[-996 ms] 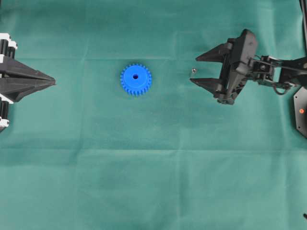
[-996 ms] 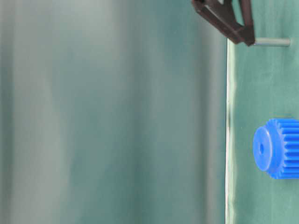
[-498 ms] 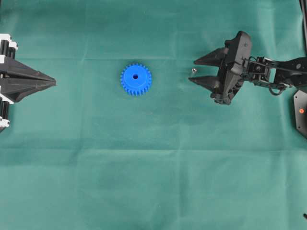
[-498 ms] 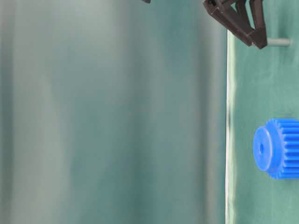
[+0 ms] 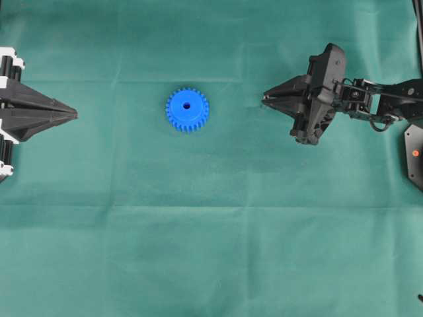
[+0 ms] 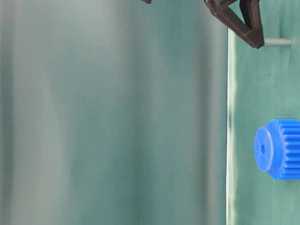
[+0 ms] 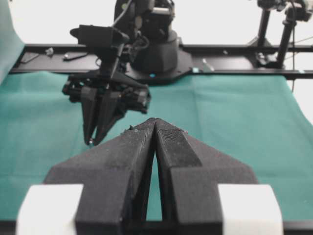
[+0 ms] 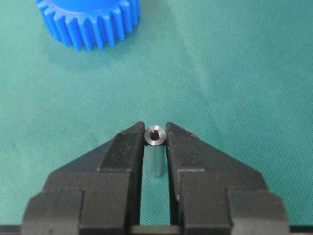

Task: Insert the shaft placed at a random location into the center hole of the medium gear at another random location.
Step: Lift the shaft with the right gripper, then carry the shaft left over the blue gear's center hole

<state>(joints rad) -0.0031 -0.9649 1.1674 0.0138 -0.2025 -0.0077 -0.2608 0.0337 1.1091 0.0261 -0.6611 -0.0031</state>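
Observation:
The blue medium gear (image 5: pixel 187 109) lies flat on the green cloth, its center hole (image 5: pixel 186 105) facing up; it also shows in the table-level view (image 6: pixel 281 149) and at the top of the right wrist view (image 8: pixel 88 19). The shaft (image 8: pixel 155 147) stands upright between my right gripper's (image 8: pixel 155 128) jaws, which touch it on both sides. In the overhead view my right gripper (image 5: pixel 266 99) is right of the gear and the shaft's top shows between its jaw tips. The shaft's lower part shows in the table-level view (image 6: pixel 277 42). My left gripper (image 5: pixel 74 115) is shut and empty at the left edge.
The green cloth (image 5: pixel 211 231) covers the table. The right arm's base (image 7: pixel 156 49) and a black frame rail stand at the far side in the left wrist view.
My right gripper's jaws have closed from wide open onto the shaft. The gear and the left arm have not moved.

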